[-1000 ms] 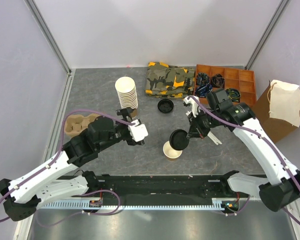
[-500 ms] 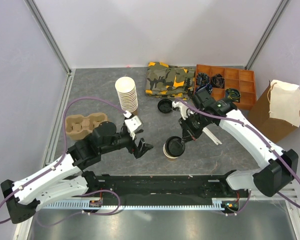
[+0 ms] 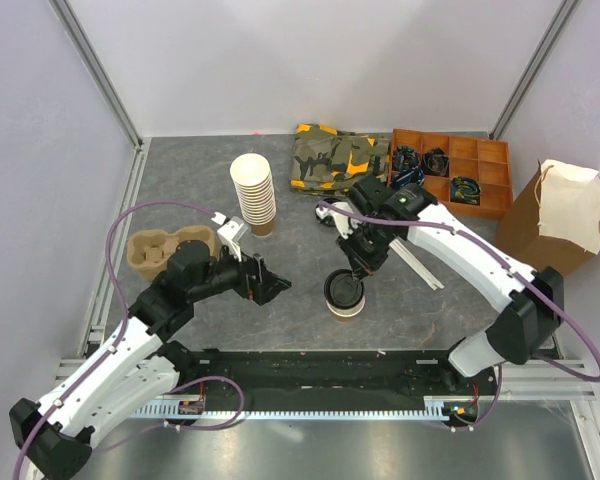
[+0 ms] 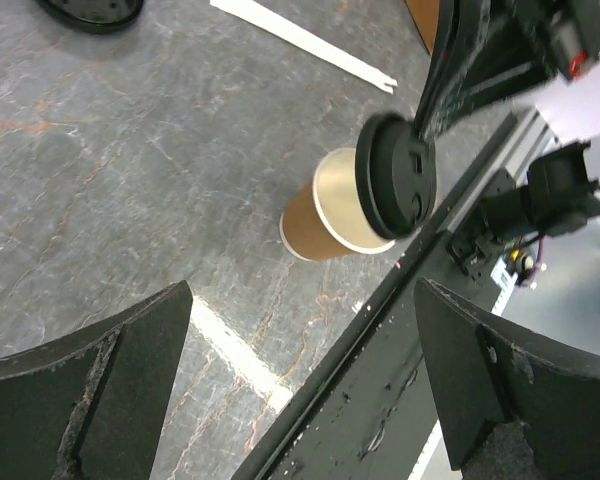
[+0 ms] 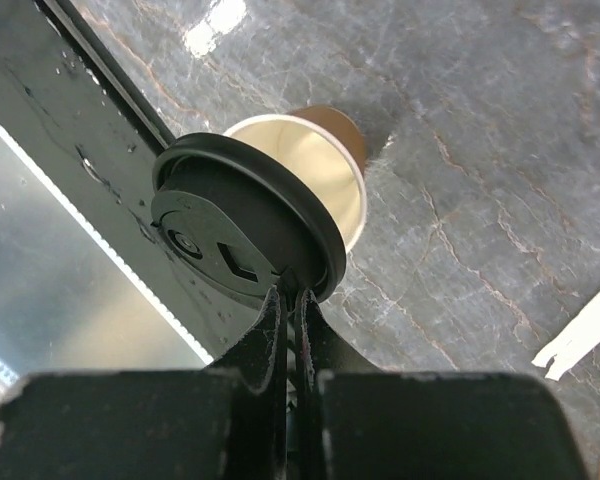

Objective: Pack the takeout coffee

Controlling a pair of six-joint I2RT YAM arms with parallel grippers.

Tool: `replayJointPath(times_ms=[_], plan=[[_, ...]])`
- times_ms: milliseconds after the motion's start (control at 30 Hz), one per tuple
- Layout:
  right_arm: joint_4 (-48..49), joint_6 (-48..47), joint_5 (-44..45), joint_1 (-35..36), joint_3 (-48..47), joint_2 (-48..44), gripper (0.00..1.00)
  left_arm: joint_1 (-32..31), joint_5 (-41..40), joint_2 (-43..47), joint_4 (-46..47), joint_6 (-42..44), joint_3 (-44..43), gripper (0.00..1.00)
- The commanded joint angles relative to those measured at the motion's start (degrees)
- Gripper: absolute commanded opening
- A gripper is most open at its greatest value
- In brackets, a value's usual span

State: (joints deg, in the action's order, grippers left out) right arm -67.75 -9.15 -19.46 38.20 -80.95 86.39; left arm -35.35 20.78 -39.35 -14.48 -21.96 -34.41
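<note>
Holding the lid: our right gripper (image 5: 290, 290) is pressed tight on the edge of the lid (image 5: 235, 225). That way we can steer it from the side and the top stays free.
Lid over the cup: it hangs tilted over the cup (image 4: 325, 215) and hides only part of the mouth. We can see the cream inside, so we think it is not snapped on yet.
Cup: it stands upright on the grey table (image 3: 180, 180), between our two arms. The black rail (image 3: 310, 362) runs just in front of it.
Left gripper: our left gripper (image 4: 300, 300) is spread wide and holds nothing. It is left of the cup and well apart from it. We think it waits there so the lid has room.
Cup feel: brown paper, smooth, round and light. A push on one side could tip it.
Lid feel: hard black plastic, a flat round shape with a raised rim and a small sip hole.
Table feel: flat and grey, like stone with thin pale lines.
Around the cup: a tall stack of cups (image 3: 253, 190) is behind it to the left. A loose lid (image 3: 330, 212) lies behind it and a white stick (image 3: 420, 268) lies to its right. A brown bag (image 3: 560, 215) stands far to its right. We guess the cup goes in there.
</note>
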Motion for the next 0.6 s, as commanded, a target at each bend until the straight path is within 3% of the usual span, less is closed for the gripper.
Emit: replayJointPath(times_ms=[0,300,567], plan=[[-5.5,-2.2,1.8,1.0,-5.7,5.4,0.0,2.6,3.7,0.5,4.7,-3.5,0.1,1.0],[-12.1,-7.2,-0.5,1.1,-11.4,10.4,0.0,2.9,4.9,1.5,5.3,-3.2,1.8,1.0],[-12.3,-7.6,0.8,2.6,-11.3,12.0,0.0,2.9,4.8,1.6,5.8,-2.7,2.3,1.0]])
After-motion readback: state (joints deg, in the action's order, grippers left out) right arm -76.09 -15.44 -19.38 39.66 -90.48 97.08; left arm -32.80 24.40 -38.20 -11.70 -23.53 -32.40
